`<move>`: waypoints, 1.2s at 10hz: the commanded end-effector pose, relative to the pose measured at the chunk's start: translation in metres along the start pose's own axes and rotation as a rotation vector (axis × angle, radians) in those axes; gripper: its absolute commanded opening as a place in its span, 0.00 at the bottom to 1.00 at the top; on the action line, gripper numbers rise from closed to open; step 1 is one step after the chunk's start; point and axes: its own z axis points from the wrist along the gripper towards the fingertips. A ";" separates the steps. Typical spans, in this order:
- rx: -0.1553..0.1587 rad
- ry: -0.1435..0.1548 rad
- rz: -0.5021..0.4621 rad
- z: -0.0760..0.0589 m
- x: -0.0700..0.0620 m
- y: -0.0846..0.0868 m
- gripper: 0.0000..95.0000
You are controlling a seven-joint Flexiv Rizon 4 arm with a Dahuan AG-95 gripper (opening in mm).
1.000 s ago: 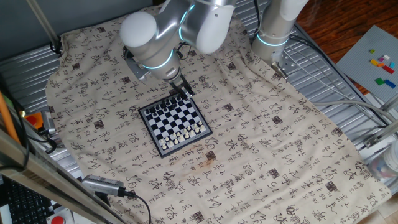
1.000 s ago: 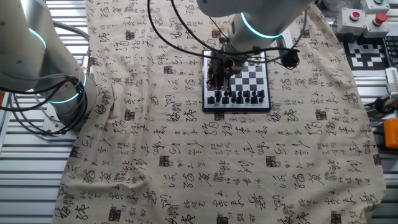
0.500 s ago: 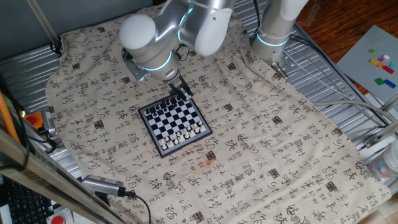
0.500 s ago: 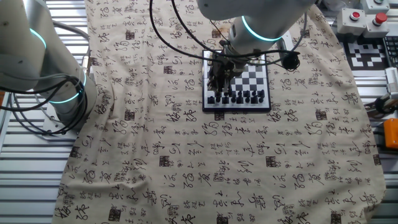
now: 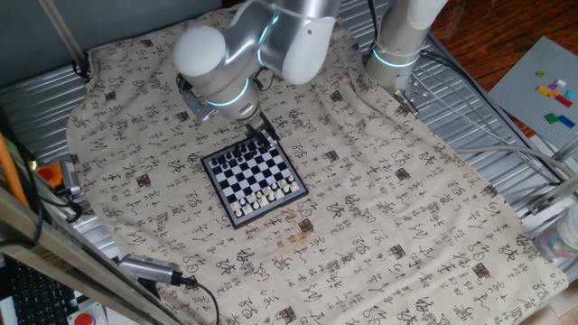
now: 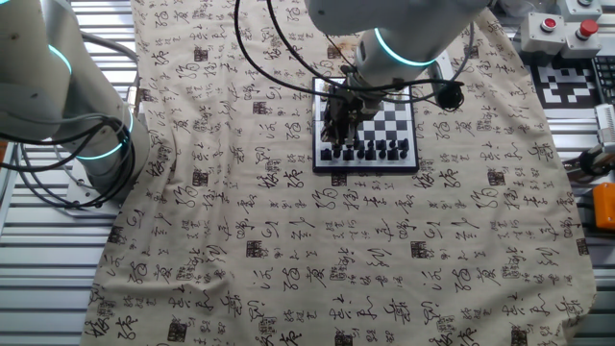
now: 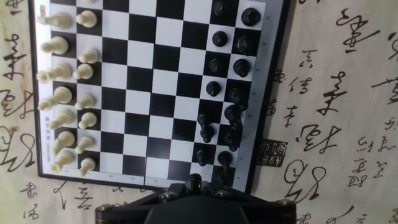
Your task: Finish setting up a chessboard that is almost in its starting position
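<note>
The chessboard (image 7: 168, 93) lies on the patterned cloth, with white pieces (image 7: 62, 93) along its left side and black pieces (image 7: 230, 93) along its right in the hand view. My gripper (image 7: 196, 186) is at the bottom edge of that view, over the near end of the black rows. It is shut on a black chess piece (image 7: 196, 182), of which only the rounded top shows between the fingers. From the fixed views, the gripper (image 5: 265, 135) (image 6: 333, 120) hangs low over the black end of the board (image 5: 248, 176) (image 6: 389, 120).
A second robot arm (image 6: 58, 86) (image 5: 406, 36) stands at the cloth's edge. Cables (image 6: 279, 58) loop above the board. A button box (image 6: 562, 24) and a grey plate with coloured bricks (image 5: 542, 86) lie beyond the cloth.
The arm has shifted slightly above the black end of the board. The gripper stays shut on the black piece.
</note>
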 end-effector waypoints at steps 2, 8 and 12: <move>0.013 0.022 -0.020 0.001 0.000 -0.001 0.00; 0.028 0.039 -0.046 0.005 0.003 -0.004 0.00; 0.027 0.040 -0.046 0.007 0.002 -0.005 0.00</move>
